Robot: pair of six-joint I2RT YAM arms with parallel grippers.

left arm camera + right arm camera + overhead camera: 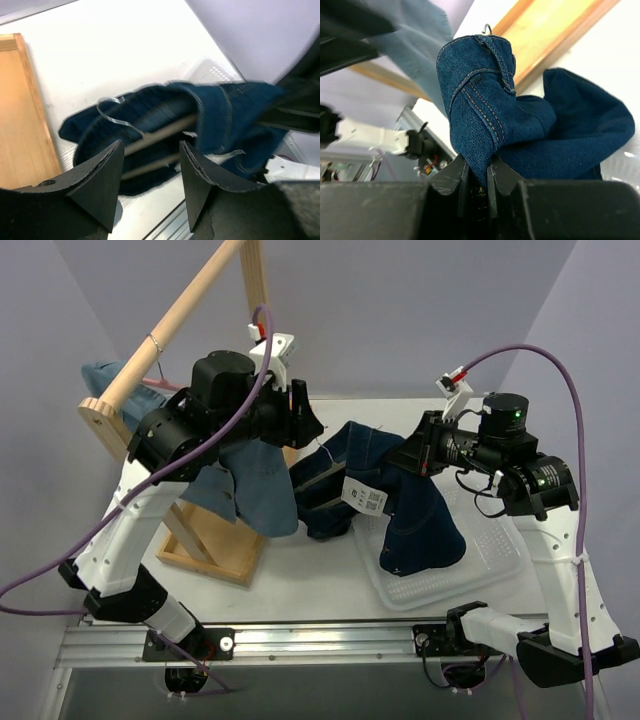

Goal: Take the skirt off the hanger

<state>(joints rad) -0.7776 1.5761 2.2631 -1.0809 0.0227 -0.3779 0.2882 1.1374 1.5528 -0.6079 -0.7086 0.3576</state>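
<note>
The dark blue denim skirt point(415, 520) hangs in the air between my arms, its lower part high above the white tray. My right gripper point(415, 455) is shut on a fold of its stitched edge point(476, 170). The hanger's pale bars point(160, 132) and its hook point(114, 111) lie inside the skirt's left part point(325, 485), which hangs well above the table. My left gripper point(305, 420) is open and empty, held above that part; its fingers point(107, 172) frame the hanger bars from above. A white tag point(365, 497) hangs from the skirt.
A wooden rack with a round dowel point(170, 325) and a framed base point(215, 550) stands at the left. A light blue denim garment point(250, 480) hangs from it under my left arm. The white tray point(490, 560) sits at the right front.
</note>
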